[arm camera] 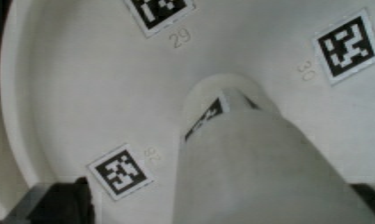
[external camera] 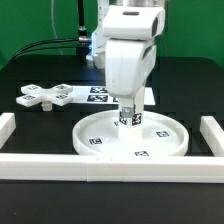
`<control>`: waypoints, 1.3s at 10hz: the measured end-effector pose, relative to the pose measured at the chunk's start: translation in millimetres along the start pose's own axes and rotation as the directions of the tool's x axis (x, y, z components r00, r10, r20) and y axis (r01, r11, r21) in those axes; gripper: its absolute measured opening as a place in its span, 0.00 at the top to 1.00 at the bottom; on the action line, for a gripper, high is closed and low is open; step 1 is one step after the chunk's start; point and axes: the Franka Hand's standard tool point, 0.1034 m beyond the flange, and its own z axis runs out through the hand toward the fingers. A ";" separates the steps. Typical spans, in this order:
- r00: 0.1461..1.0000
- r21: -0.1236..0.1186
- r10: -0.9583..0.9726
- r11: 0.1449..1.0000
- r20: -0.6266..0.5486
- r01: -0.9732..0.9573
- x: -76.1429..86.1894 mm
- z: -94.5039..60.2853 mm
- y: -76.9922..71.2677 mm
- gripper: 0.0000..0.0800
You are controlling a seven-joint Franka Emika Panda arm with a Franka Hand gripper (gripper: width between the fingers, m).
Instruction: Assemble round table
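**Hand Spread Wide Around Upright Leg at the Disc's Centre**

The matte black counter point(external camera: 35, 70) carries everything. Above it the robot's glossy white arm point(external camera: 130, 55), with its blocky, rounded casing, hangs over the middle. Straight white square-edged border rails point(external camera: 100, 168) run along the front and up both sides.

Inside the rails lies the large round white plastic disc point(external camera: 110, 128) of the table kit. It is flat, with a raised rim and a smooth, faintly shiny surface that bears several square black-and-white markers. In the wrist view the disc point(arm camera: 77, 90) fills the background, its curved rim sweeping past the printed squares.

Behind the disc, towards the exterior view's left, the thin flat white marker board point(external camera: 98, 94) lies on the counter. Further to the exterior view's left and well apart from the disc sits the small white cross-shaped foot piece point(external camera: 45, 97), its stubby arms tagged with markers.

The short white cylindrical leg point(external camera: 131, 121) stands upright on the centre of the disc, a marker on its side. The wrist view looks down its smooth, rounded body point(arm camera: 255, 150).

The hand point(external camera: 131, 108) sits directly over the leg. Its dark fingers point(arm camera: 56, 205) stand apart on either side of it, with a clear gap between the visible finger and the leg's wall, so nothing is clamped.
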 end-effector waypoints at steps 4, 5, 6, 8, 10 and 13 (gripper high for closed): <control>1.000 0.018 0.018 1.000 0.005 -0.018 -8.4 2.4 0.0 0.19; 1.000 0.018 0.016 1.000 0.004 -0.016 -6.2 2.3 -0.6 0.36; 1.000 0.027 0.021 0.999 0.006 -0.021 -3.2 2.9 -3.4 0.36; 1.000 0.027 0.025 0.999 0.004 -0.025 3.7 2.8 -5.4 0.49; 1.000 0.029 0.012 1.000 0.003 -0.013 2.4 2.9 -4.7 0.49; 0.999 0.029 0.038 0.999 0.004 -0.038 2.5 3.0 -4.8 0.49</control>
